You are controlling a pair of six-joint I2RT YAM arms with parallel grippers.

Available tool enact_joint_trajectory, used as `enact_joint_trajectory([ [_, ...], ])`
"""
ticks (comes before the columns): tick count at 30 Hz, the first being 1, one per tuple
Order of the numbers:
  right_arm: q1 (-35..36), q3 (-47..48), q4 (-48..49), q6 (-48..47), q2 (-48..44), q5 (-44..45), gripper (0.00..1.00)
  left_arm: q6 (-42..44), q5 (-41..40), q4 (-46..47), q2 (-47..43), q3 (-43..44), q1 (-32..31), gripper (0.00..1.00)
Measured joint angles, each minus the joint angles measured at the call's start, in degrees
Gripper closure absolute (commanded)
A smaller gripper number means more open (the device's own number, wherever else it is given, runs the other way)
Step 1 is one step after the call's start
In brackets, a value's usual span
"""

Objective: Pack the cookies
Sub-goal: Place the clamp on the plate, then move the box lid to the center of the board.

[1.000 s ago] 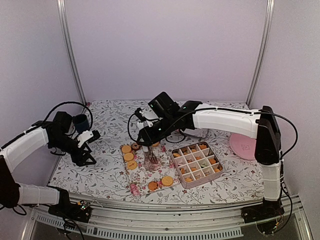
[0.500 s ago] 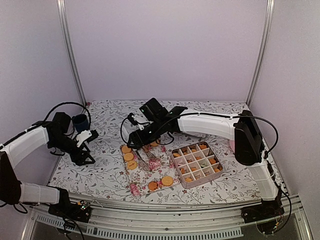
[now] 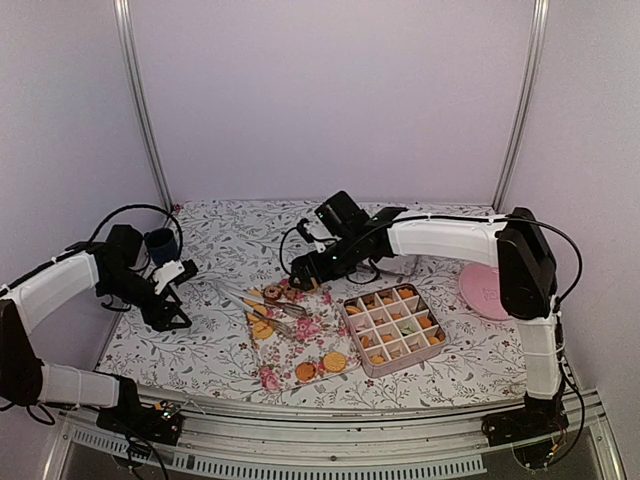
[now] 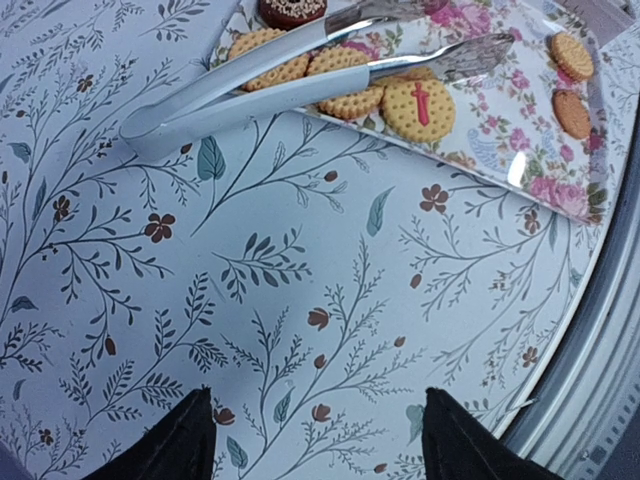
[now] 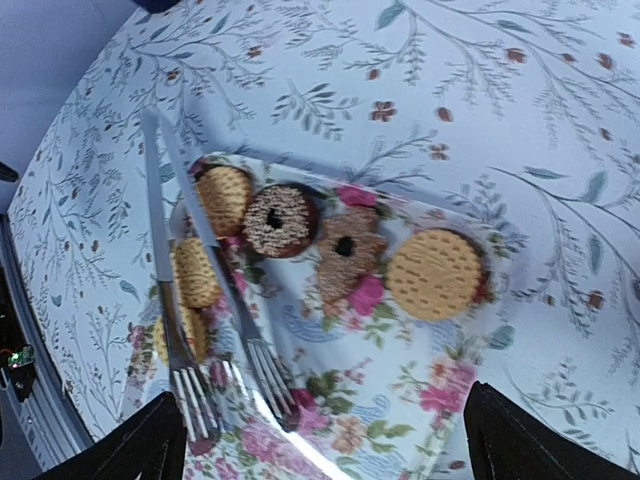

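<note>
The silver metal tongs [image 3: 262, 303], earlier held upright by the right gripper [image 5: 335, 438], now lie flat across the round orange-tan cookies [image 4: 350, 104] on the flowered rectangular tray [image 3: 305, 345]; that gripper has spread wide and drawn back

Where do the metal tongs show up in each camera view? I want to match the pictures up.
Top external: the tongs lie left of centre, across the left end of the floral tray.
Left wrist: along the top of the picture, hinge end at left, tips at right, over the tray's edge.
Right wrist: on the left side, running top to bottom with the forked tips lowest, on the tray.
Shared landmark: the floral tray.
</note>
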Motion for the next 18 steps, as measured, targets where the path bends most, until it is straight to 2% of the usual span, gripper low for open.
enact_joint_trajectory([
  [5, -7.15, -10.27, 0.96, 4.02, -8.85, 7.76, 0.01, -0.02, 0.07, 0.31, 0.09, 0.0, 0.0, 0.29],
  [11, -22.21, -19.52, 0.9, 8.55, -13.92, 16.41, 0.0, -0.02, 0.02, 0.7, 0.04, 0.0, 0.0, 0.29],
  [14, -27.1, -22.25, 0.46, 9.55, -14.51, 18.84, 0.09, 0.0, -0.02, 0.72, -0.28, 0.0, 0.0, 0.29],
  [18, -29.33, -23.04, 0.26, 10.49, -14.1, 18.8, 0.21, 0.0, -0.02, 0.74, -0.81, 0.0, 0.0, 0.29],
])
